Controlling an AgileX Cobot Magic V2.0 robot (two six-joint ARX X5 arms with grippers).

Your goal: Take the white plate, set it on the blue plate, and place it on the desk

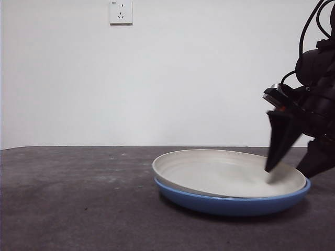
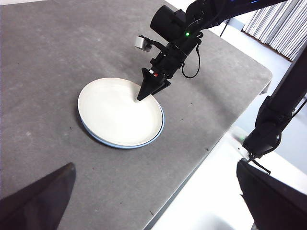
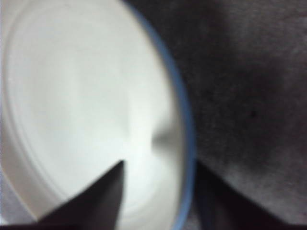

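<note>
The white plate (image 1: 220, 172) rests on the blue plate (image 1: 230, 204) on the desk (image 1: 78, 198), right of centre. It sits off-centre, its left rim raised above the blue rim. From high up, the left wrist view shows the white plate (image 2: 115, 112) with a thin blue crescent (image 2: 157, 134) along one side. My right gripper (image 1: 288, 172) is open and straddles the stack's right rim, one jaw inside the white plate, the other outside. In its own view the right gripper (image 3: 160, 165) has both rims between its jaws. My left gripper (image 2: 156, 165) hangs open and empty far above the desk.
The desk's edge (image 2: 206, 158) runs close past the plates on the right arm's side, with pale floor beyond. A white wall with a socket (image 1: 121, 11) stands behind the desk. Bare desk stretches left of the plates.
</note>
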